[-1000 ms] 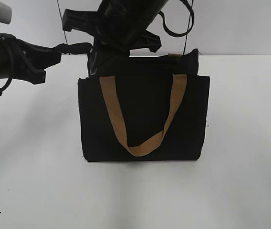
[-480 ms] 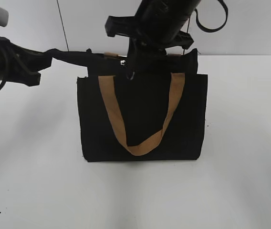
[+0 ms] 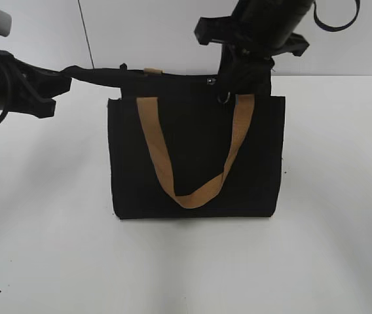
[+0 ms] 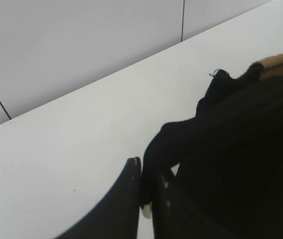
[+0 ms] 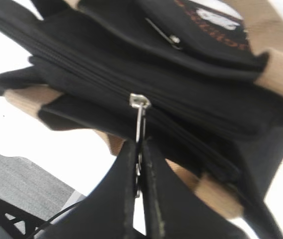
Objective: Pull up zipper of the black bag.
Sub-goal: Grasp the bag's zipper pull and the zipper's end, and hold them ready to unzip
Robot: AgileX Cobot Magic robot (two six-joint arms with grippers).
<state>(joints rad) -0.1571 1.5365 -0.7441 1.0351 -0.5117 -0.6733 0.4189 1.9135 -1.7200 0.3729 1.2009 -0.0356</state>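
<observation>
The black bag (image 3: 196, 157) stands upright on the white table with a tan handle (image 3: 192, 190) hanging down its front. My left gripper (image 3: 74, 70) is shut on the bag's top left corner fabric (image 4: 181, 144) and holds it stretched out to the left. My right gripper (image 3: 228, 82) is above the right part of the top edge, shut on the silvery pull tab (image 5: 140, 122) of the zipper (image 5: 81, 69). In the right wrist view the right gripper (image 5: 140, 149) pinches the tab, and the slider (image 5: 139, 101) sits on the zip line.
The white table (image 3: 186, 268) runs around the bag, with a pale wall (image 3: 140, 33) behind. The left arm body (image 3: 6, 82) sits at the left edge. A second tan handle (image 5: 281, 69) lies on the bag's far side.
My right gripper has moved to the right along the bag's top edge with the pull tab in it. The left gripper has stayed shut on the left corner.
</observation>
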